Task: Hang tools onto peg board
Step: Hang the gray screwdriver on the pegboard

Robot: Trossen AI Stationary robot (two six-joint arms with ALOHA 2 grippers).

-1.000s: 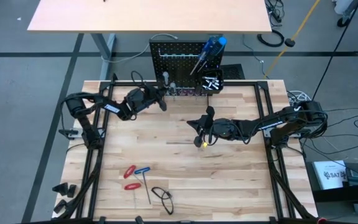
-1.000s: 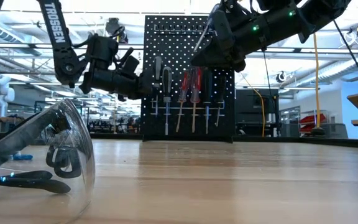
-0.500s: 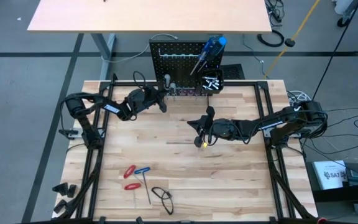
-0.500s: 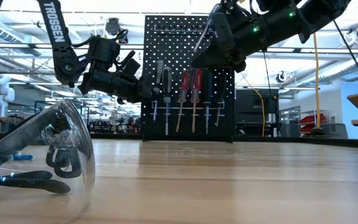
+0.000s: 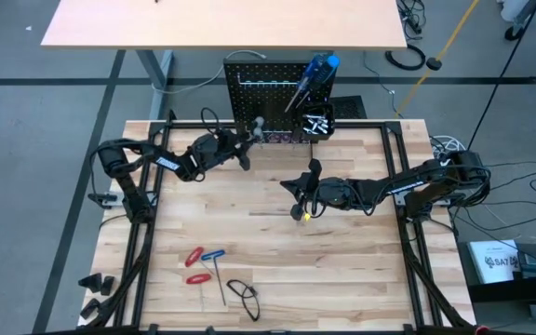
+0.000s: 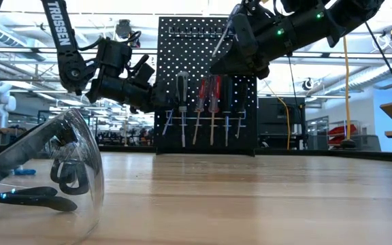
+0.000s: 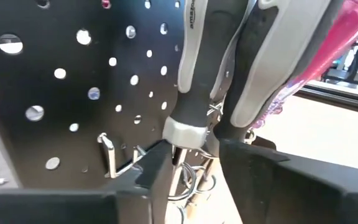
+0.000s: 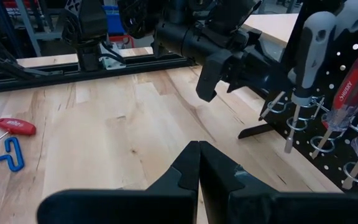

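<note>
Wooden table (image 5: 268,242), peg board (image 6: 206,82) behind, left end effector (image 7: 191,152) open, right end effector (image 8: 199,163) closed.

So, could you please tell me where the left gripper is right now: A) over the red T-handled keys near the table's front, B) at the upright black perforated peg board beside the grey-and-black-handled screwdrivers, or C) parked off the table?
B: the left gripper sits against the peg board, level with the grey-and-black-handled screwdrivers hanging there.
</note>
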